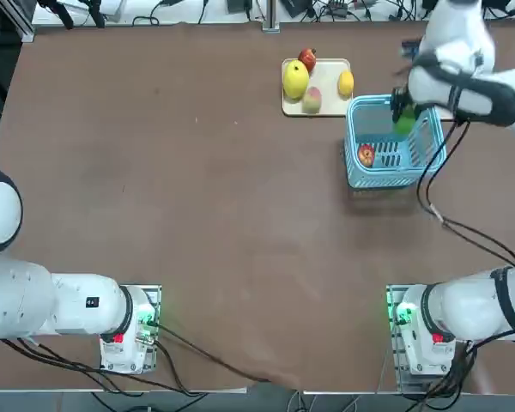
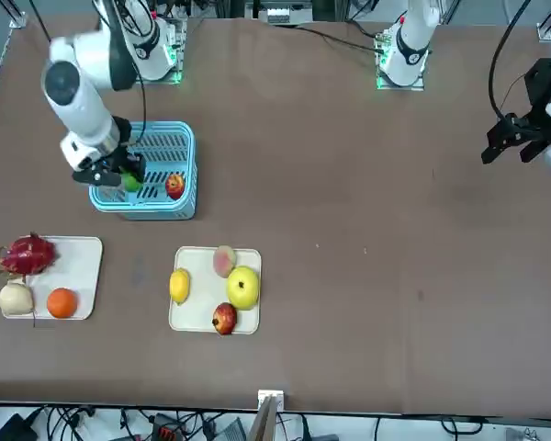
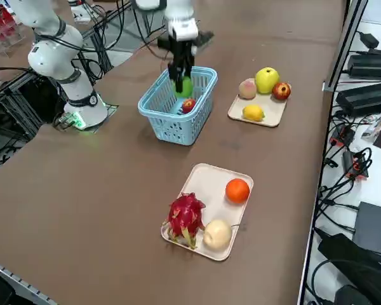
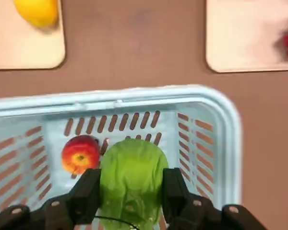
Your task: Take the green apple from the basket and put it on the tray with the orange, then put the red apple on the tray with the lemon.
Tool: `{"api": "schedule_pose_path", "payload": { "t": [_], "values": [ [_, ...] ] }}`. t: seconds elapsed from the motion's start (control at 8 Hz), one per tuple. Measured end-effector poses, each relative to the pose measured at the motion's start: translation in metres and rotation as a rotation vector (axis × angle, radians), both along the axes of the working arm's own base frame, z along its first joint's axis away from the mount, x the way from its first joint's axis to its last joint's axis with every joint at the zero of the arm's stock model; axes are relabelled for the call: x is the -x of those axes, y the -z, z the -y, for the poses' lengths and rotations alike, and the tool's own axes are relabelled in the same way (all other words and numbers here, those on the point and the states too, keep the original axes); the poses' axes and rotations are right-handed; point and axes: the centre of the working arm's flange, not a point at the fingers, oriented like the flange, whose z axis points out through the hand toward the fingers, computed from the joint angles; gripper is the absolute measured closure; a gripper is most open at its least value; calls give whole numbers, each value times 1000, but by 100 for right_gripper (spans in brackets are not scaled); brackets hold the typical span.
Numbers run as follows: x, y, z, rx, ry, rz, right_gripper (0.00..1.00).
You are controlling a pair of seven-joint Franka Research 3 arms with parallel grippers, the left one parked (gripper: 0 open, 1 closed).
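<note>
My right gripper (image 4: 132, 194) is shut on the green apple (image 4: 132, 177), one black finger (image 4: 86, 196) on each side of it. It holds the apple at about rim height over the light blue basket (image 3: 165, 124), near the basket's right end in the top view (image 1: 403, 124). The red apple (image 4: 79, 154) lies on the basket floor beside it. In the front view, the tray with the orange (image 2: 83, 266) lies at the near left, the orange (image 2: 62, 302) at its front. The tray with the lemon (image 2: 197, 308) carries the lemon (image 2: 180, 286).
A dark red lumpy fruit (image 2: 26, 254) and a pale beige fruit (image 2: 15, 298) share the orange's tray. A big yellow fruit (image 2: 243, 287), a pink-green fruit (image 2: 224, 260) and a small dark red fruit (image 2: 224, 318) sit on the lemon's tray. Brown table stretches around.
</note>
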Motion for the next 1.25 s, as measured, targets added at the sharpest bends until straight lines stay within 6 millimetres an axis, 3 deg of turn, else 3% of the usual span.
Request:
{"api": "schedule_pose_path", "payload": {
  "t": [0.12, 0.25, 0.38, 0.5, 0.75, 1.0, 1.25],
  "values": [
    [-10, -43, -4, -9, 14, 6, 33],
    [-23, -72, -4, -30, 30, 31, 33],
    [-41, -87, 2, -41, 34, 57, 33],
    [-68, -88, 16, -41, 32, 66, 33],
    [-124, -61, 68, -31, 15, 46, 33],
    [-169, -18, 135, -24, -20, 45, 33],
    [-196, 35, 196, -17, -34, 84, 33]
  ]
}}
